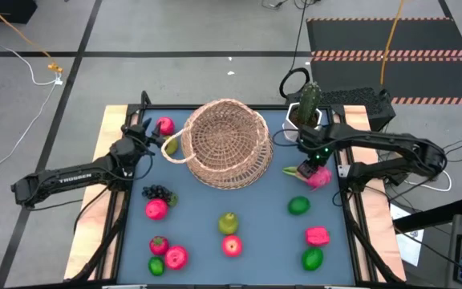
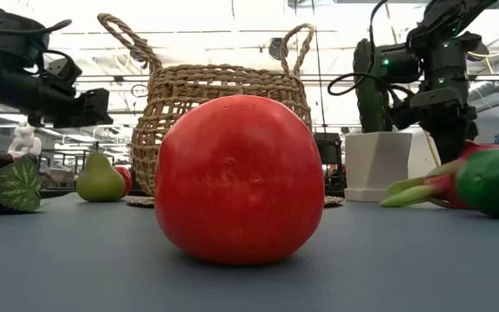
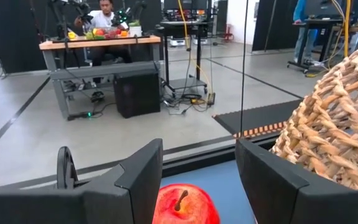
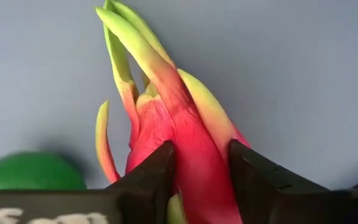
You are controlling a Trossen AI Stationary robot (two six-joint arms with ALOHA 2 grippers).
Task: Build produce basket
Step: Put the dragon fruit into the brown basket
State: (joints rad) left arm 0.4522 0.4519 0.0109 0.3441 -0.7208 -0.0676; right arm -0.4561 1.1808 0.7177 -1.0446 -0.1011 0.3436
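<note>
Tabletop (image 1: 215, 205): fruit scattered for collection | basket (image 1: 224, 143): placed at far centre, reachable by both arms | right hand (image 4: 201, 165): clamped on dragon fruit (image 4: 185, 143) | left hand (image 3: 199, 180): part open near apple (image 3: 185, 205), held level above the table

Blue-topped table (image 1: 255, 205) carries wicker basket (image 1: 227, 144), scattered toy fruit, potted cactus (image 1: 309, 103)

In the low view a big red apple (image 2: 239, 178) blocks the basket's (image 2: 223, 95) lower middle, and a lime (image 2: 495, 182) runs off the edge. The right wrist view cuts off the dragon fruit's (image 4: 191, 149) base — the right pincer's (image 4: 201, 171) fingers cover its sides.
</note>
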